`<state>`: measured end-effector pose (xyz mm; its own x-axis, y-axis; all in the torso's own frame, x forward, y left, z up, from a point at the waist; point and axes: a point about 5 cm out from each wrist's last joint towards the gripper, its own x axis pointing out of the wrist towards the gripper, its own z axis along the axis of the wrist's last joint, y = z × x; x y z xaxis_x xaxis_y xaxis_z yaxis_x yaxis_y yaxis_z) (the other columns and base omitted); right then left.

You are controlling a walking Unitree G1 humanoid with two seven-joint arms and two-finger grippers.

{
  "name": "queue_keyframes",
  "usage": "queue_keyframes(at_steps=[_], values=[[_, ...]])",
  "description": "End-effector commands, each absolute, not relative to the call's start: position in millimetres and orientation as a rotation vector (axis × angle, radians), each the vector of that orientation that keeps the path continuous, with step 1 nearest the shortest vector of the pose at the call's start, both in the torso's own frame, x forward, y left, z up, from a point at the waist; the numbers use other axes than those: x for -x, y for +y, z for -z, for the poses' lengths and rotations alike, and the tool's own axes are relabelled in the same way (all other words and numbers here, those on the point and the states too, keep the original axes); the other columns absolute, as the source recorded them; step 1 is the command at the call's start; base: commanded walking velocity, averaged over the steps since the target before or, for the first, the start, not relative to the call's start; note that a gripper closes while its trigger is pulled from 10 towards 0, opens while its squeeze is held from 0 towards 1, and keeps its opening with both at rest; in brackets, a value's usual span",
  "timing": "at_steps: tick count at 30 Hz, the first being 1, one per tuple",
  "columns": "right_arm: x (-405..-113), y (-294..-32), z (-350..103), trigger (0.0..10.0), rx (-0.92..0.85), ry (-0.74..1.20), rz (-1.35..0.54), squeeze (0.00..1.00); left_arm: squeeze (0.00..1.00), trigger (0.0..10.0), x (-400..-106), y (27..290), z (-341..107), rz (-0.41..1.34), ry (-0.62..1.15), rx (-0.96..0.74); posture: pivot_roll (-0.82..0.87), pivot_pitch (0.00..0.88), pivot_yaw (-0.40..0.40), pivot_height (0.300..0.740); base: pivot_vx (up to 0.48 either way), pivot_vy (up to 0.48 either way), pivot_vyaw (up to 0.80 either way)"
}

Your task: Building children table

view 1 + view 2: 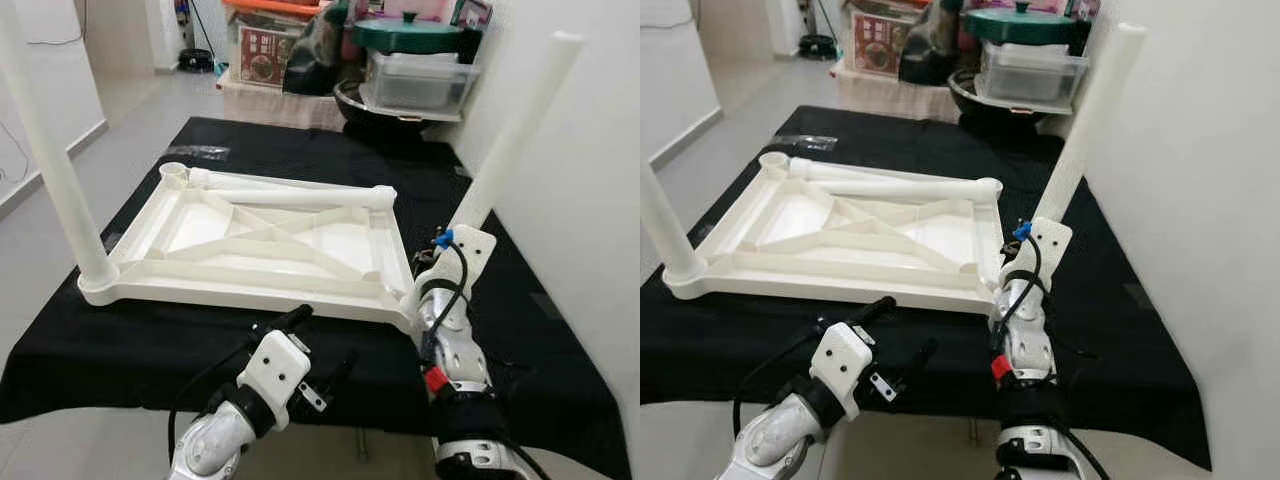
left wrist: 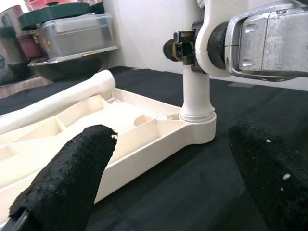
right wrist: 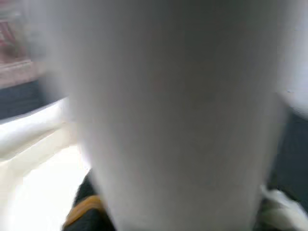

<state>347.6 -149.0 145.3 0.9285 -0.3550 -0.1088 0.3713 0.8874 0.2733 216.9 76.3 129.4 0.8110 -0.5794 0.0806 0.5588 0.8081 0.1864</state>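
A white plastic table top (image 1: 240,290) lies upside down on a black cloth. One white leg (image 1: 50,150) stands upright in its near-left corner. A second leg (image 1: 515,135) sits in the near-right corner socket (image 2: 197,120), leaning right, and my right gripper (image 2: 195,53) is shut on its lower part. A third leg (image 1: 290,195) lies loose along the far edge, beside the far-left socket (image 1: 173,172), which holds no leg. My left gripper (image 1: 315,350) hovers low at the table's front edge, open, its black fingertips (image 2: 72,183) wide apart and facing the near-right corner.
The black cloth (image 1: 560,330) covers the whole work surface. A white wall (image 1: 590,200) runs close on the right. Storage boxes and a green-lidded pot (image 1: 410,35) crowd the far end. A small clear bag (image 1: 200,152) lies at the far left. Tiled floor (image 1: 40,210) lies to the left.
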Motion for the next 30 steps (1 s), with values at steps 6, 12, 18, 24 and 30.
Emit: queue_keyframes(at_steps=[6, 12, 18, 24, 30], values=[[-359.8, -146.7, -149.1, 10.0, -0.441, -0.005, 0.223, 0.0, 0.0, 10.0, -216.2, 75.8, -125.7, 0.612, -0.121, -0.163, 0.12, 0.0, -0.114, 0.74, 0.0, 0.0, 0.0], [-367.1, -168.2, -169.7, 10.0, -0.488, -0.085, 0.093, 0.0, 0.0, 10.0, -216.5, 75.3, -125.3, 0.612, -0.122, -0.162, 0.11, 0.0, -0.113, 0.74, 0.0, 0.0, 0.0], [-366.7, -177.6, -193.9, 10.0, -0.493, -0.163, -0.434, 0.0, 0.0, 10.0, -216.6, 74.3, -124.9, 0.615, -0.125, -0.16, 0.11, 0.0, -0.109, 0.74, 0.0, 0.0, 0.0], [-347.1, -157.5, -182.5, 10.0, -0.371, -0.057, -0.878, 0.0, 0.0, 10.0, -217.8, 74.2, -125.8, 0.613, -0.128, -0.161, 0.12, 0.0, -0.115, 0.74, 0.0, 0.0, 0.0], [-325.3, -140.0, -163.0, 10.0, -0.25, 0.103, -1.27, 0.0, 0.0, 10.0, -218.5, 76.5, -127.5, 0.604, -0.132, -0.162, 0.14, 0.0, -0.122, 0.74, 0.0, 0.0, 0.0]])
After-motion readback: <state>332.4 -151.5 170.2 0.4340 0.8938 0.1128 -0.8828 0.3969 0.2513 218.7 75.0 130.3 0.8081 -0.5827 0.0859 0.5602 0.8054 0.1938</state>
